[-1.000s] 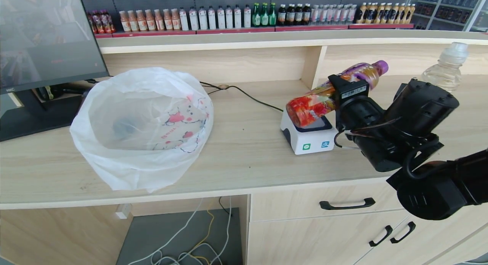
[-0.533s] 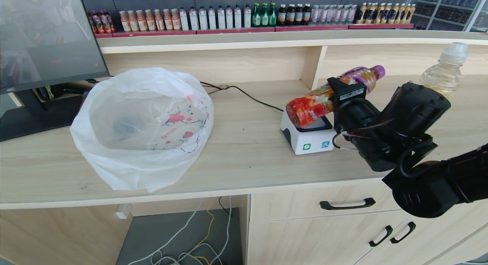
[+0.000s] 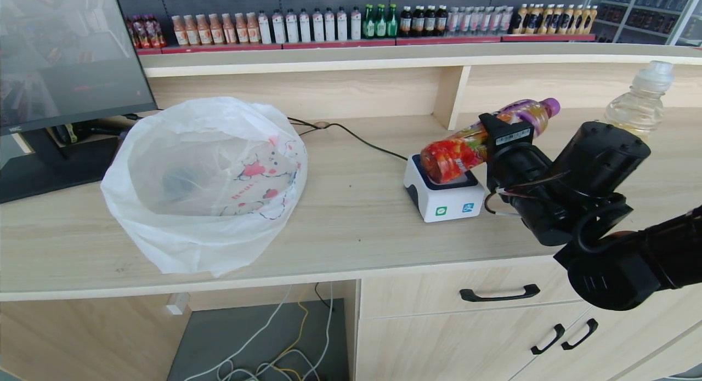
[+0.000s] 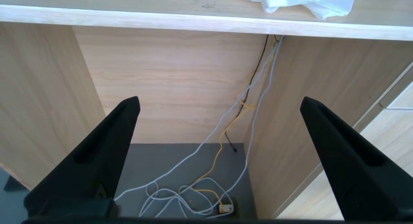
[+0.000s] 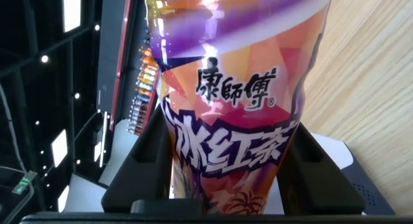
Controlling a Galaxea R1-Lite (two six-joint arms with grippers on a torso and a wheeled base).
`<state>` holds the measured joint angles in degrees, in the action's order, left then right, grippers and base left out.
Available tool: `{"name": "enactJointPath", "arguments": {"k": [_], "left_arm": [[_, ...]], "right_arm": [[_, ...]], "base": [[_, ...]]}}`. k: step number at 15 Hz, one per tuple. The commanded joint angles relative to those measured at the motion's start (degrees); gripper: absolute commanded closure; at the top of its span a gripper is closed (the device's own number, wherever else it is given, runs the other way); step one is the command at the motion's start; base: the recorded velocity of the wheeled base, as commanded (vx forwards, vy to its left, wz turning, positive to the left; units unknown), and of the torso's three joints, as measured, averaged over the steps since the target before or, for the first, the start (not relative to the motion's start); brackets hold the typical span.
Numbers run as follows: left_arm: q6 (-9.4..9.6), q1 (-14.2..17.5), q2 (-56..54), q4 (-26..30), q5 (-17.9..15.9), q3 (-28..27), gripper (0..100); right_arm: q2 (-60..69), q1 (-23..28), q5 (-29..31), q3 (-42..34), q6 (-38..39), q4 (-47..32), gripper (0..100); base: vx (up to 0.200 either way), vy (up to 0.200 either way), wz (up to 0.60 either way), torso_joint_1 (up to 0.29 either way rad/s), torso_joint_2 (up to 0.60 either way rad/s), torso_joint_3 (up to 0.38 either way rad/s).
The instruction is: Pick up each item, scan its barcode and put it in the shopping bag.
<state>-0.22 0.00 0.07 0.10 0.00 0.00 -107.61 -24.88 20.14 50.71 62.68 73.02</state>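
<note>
On the far left a dark monitor stands at the back of the wooden counter. My left claw hangs below the counter's front edge with its two black fingers spread wide and nothing between them, over loose cables on the floor.

Next along, the shopping bag sits on the counter, white plastic with a cartoon print, its mouth open upward. A dark shape shows through its wall, but I cannot make out what it is. A black cord runs behind the bag toward the scanner, a small white box with a dark top, set well apart from the bag.

Over the scanner I have the drink bottle tilted, its base low above the dark top and its purple cap raised toward the right. I cannot tell whether the base touches the scanner. My right claw is clamped on the bottle's middle; the right wrist view shows a finger pressed against each side of the label.

At the far right a clear bottle stands upright at the back.
</note>
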Motion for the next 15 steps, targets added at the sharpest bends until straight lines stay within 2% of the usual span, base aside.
{"name": "enactJointPath", "arguments": {"k": [1, 6, 12, 15], "left_arm": [[-0.04, 0.0, 0.01, -0.01, 0.0, 0.0, 0], [-0.04, 0.0, 0.01, -0.01, 0.0, 0.0, 0], [-0.04, 0.0, 0.01, -0.01, 0.0, 0.0, 0], [-0.04, 0.0, 0.01, -0.01, 0.0, 0.0, 0]], "right_arm": [[-0.06, 0.01, -0.01, -0.26, 0.07, 0.1, 100], [0.2, 0.01, 0.08, -0.35, 0.86, 0.19, 100], [2.4, -0.17, -0.1, 3.78, 1.3, -0.25, 100], [3.19, -0.52, -0.36, 4.22, -1.86, -0.16, 100]], "base": [[0.0, 0.0, 0.0, 0.0, 0.0, 0.0], [0.0, 0.0, 0.0, 0.0, 0.0, 0.0], [0.0, 0.0, 0.0, 0.0, 0.0, 0.0], [0.0, 0.0, 0.0, 0.0, 0.0, 0.0]]}}
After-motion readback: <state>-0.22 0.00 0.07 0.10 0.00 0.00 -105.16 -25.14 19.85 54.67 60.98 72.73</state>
